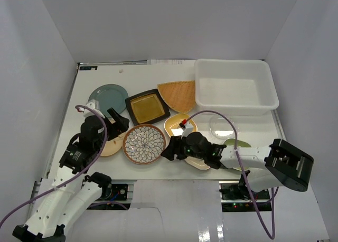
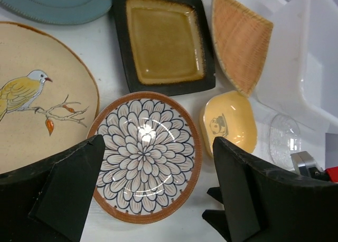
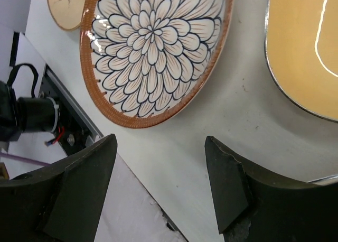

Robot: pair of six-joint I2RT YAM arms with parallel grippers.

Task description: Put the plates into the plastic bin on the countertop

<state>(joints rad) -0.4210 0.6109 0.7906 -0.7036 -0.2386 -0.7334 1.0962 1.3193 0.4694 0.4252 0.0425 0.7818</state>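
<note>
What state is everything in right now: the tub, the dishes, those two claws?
plastic bin: upright, empty
petal-patterned plate: lying flat, outside the bin
teal plate: lying flat, outside the bin
black-rimmed plate: lying flat, outside the bin
woven fan tray: lying flat, outside the bin
bird plate: lying flat, outside the bin
left gripper: open, holding nothing
right gripper: open, holding nothing

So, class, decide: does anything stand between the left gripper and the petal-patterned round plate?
Nothing visible does. The left gripper, open, faces the petal-patterned plate, whose face is bare. The right gripper, also open, is beside the plate's rim, not over it.
</note>
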